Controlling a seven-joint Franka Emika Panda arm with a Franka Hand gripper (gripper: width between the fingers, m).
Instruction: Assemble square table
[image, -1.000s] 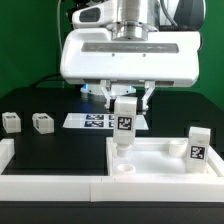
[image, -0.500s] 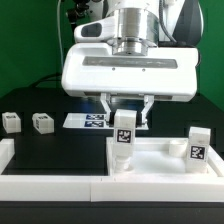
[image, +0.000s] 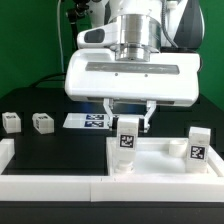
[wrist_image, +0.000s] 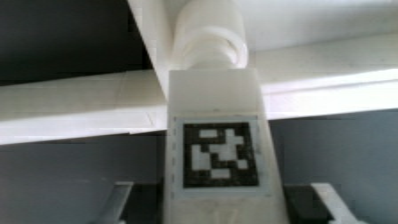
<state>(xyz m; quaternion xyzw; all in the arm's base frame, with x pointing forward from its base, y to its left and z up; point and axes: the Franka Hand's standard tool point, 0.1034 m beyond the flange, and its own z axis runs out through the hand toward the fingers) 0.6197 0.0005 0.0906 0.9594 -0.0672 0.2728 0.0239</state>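
The white square slab (image: 160, 168) lies hollow face up at the exterior view's lower right. My gripper (image: 129, 120) is shut on a white tagged leg (image: 127, 142) and holds it upright over the slab's near left corner. In the wrist view the leg (wrist_image: 217, 150) fills the middle between my gripper's (wrist_image: 222, 205) dark pads, and its round end (wrist_image: 210, 42) points at the slab's rim (wrist_image: 71, 110). I cannot tell if the leg is seated. A second leg (image: 196, 145) stands upright at the slab's right side. Two loose legs (image: 10, 122) (image: 42, 122) lie on the black worktop at the left.
The marker board (image: 92, 121) lies flat behind the slab, partly hidden by my gripper. A low white wall (image: 50, 186) edges the worktop along the front and left. Green backdrop stands behind the arm.
My gripper has moved down and slightly to the exterior view's right with the leg in it. The leg now sits lower over the slab's corner. The other legs have not moved.
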